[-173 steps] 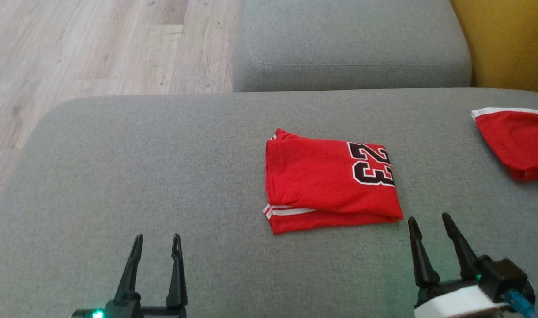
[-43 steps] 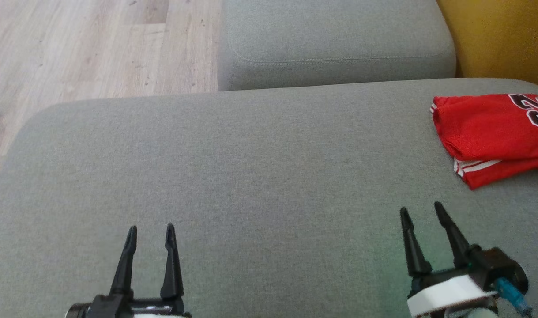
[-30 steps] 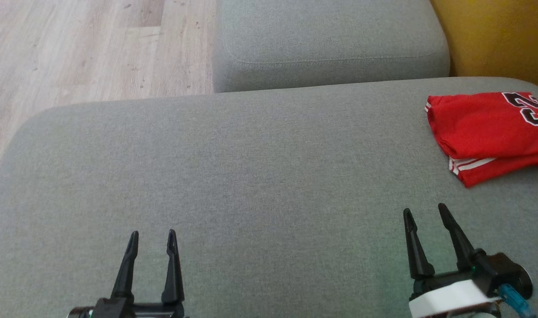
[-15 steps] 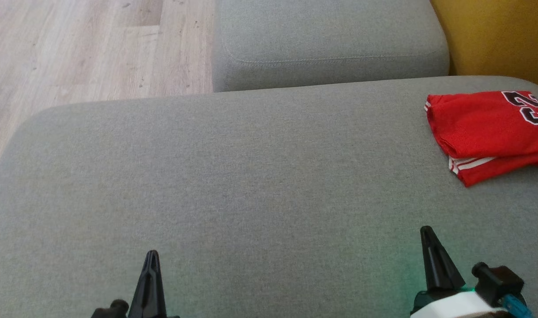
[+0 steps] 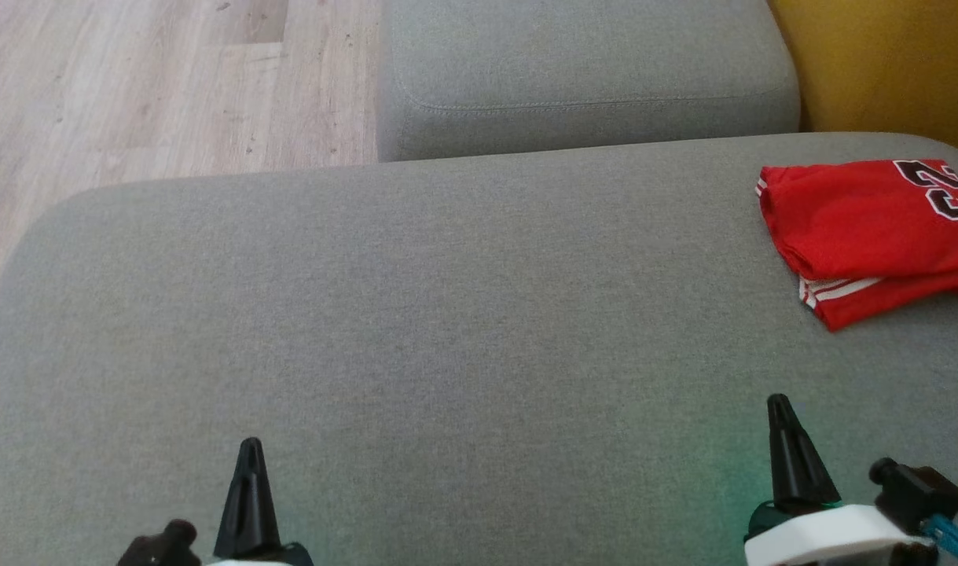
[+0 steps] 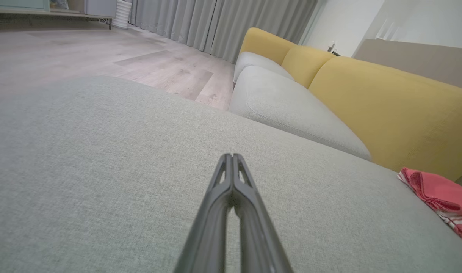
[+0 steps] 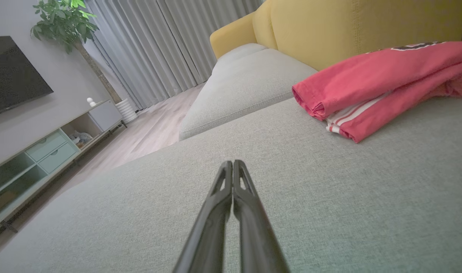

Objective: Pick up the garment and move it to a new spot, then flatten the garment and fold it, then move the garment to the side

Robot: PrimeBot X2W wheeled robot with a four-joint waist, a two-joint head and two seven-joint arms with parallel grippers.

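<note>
The garment is a folded red jersey with white stripes and a black number, lying at the far right of the grey cushion. The right wrist view has the garment at upper right, and the left wrist view catches the garment at its right edge. My left gripper sits low at the cushion's front left, shut with nothing in it; its closed fingertips meet. My right gripper is at the front right, shut and empty, well short of the garment, fingertips pressed together.
A second grey seat cushion lies beyond the main one. Yellow backrests rise at the right. Wooden floor lies to the left past the cushion edge. A TV cabinet and a potted plant stand across the room.
Both grippers have shut from open and sit slightly lower in the head view. The garment lies where it did a second ago.
</note>
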